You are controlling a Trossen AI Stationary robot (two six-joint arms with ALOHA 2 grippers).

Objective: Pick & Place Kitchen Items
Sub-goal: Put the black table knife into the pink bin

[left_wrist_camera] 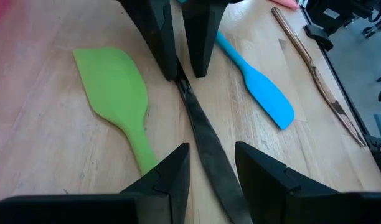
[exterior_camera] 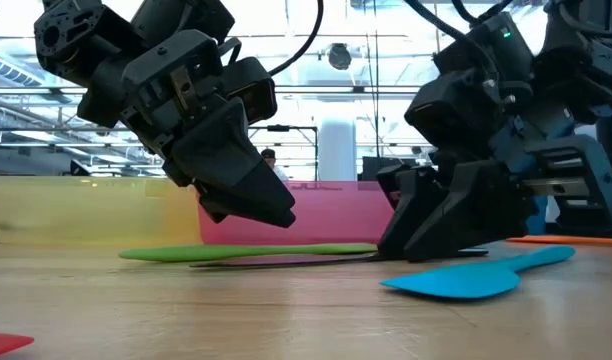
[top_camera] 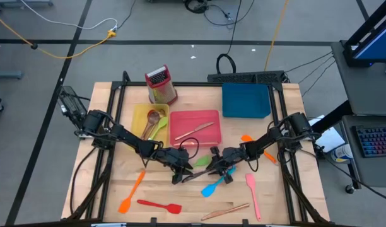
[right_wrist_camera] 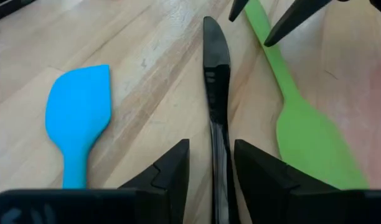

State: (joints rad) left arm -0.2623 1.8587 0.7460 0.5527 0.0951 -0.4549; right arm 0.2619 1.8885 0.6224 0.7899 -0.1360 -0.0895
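A dark metal knife (left_wrist_camera: 210,146) lies flat on the wooden table between my two grippers, beside a green spatula (left_wrist_camera: 119,93) and a blue spatula (right_wrist_camera: 78,115). My left gripper (left_wrist_camera: 212,148) hangs open a little above the knife's wide end, its tips (exterior_camera: 276,212) clear of the table. My right gripper (right_wrist_camera: 210,144) is open too, with its tips down at the table (exterior_camera: 401,248). It straddles the knife's narrow part (right_wrist_camera: 219,155). The two grippers face each other at mid-table (top_camera: 180,175) (top_camera: 223,171). My right gripper comes slanting down from the table's right side, its fingers (right_wrist_camera: 172,168) along either side of the knife's narrow part (left_wrist_camera: 183,87). The knife lies flat on the table. Whether a finger touches it, I cannot tell.
At the back stand a yellow tray (top_camera: 140,113) holding utensils, a pink tray (top_camera: 180,135) with one utensil, a blue tray (top_camera: 245,101) and a box grater (top_camera: 160,85). Orange (top_camera: 131,192), red (top_camera: 160,205) and pink (top_camera: 251,195) spatulas and a copper utensil (top_camera: 224,211) lie near the front.
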